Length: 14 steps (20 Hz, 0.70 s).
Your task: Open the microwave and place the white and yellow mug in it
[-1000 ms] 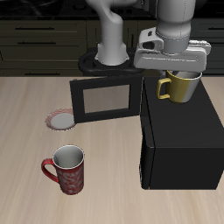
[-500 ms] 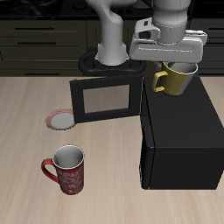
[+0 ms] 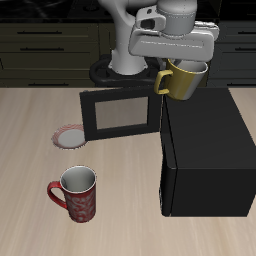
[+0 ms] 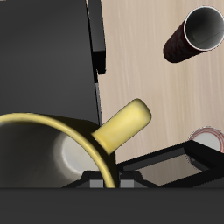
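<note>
The black microwave (image 3: 208,150) stands on the table with its door (image 3: 120,113) swung open; it also shows in the wrist view (image 4: 44,61). My gripper (image 3: 188,66) is shut on the rim of the white and yellow mug (image 3: 180,82) and holds it in the air above the microwave's top back corner, near the door hinge. The mug's yellow handle (image 4: 122,127) and pale inside (image 4: 74,157) show in the wrist view. My fingertips show on either side of the mug's rim in the wrist view.
A red patterned mug (image 3: 76,192) with a grey inside stands near the table's front edge; it also shows in the wrist view (image 4: 198,35). A small round plate (image 3: 71,135) lies beside the open door. Dark cabinets run behind the table.
My gripper has lifted the yellow mug higher and carried it sideways from above the microwave's top toward the open door side. The microwave and red mug have not moved.
</note>
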### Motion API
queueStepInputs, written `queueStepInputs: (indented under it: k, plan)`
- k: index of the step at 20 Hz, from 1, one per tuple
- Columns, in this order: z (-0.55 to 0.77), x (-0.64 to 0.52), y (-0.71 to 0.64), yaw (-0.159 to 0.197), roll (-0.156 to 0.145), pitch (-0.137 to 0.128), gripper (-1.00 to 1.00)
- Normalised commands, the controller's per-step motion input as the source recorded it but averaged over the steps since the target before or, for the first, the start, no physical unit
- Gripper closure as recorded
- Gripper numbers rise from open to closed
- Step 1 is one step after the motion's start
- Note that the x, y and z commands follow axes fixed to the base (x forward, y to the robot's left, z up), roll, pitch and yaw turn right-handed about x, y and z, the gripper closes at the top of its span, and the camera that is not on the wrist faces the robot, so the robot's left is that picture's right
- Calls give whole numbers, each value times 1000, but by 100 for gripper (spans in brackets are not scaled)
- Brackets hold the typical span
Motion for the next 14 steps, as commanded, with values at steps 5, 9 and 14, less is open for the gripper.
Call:
queueStepInputs:
  k: [5,9,14]
  plan:
    - [84,21,-410,14,-57,-12,100]
    - [51,87,-468,-3,-51,6,100]
    - [36,38,-414,5,-46,-6,100]
